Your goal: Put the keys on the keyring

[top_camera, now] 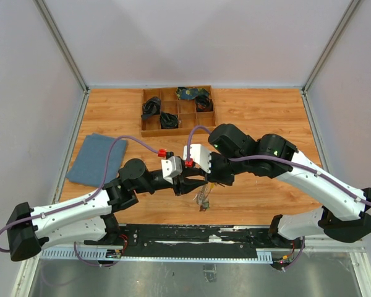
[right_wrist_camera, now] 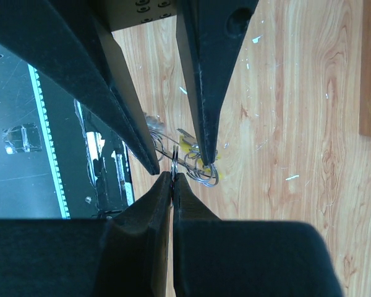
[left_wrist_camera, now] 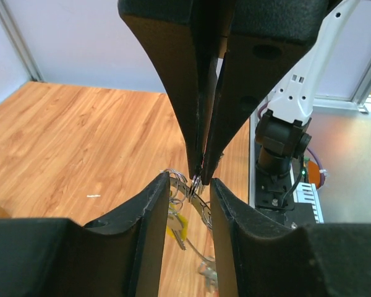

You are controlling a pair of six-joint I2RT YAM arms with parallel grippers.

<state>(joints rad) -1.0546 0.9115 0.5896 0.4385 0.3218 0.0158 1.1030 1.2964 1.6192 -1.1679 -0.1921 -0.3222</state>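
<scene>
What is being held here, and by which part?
The right gripper pinches the keyring by its thin wire rim; the left gripper's hold is unclear.

A black finger (right_wrist_camera: 201,93) covers part of the keyring (right_wrist_camera: 210,180) in the right wrist view. From above, the keys (top_camera: 202,198), at 6 o'clock from the tray (top_camera: 173,132), are too small to count. In the left wrist view they blur and run off the bottom edge.
</scene>
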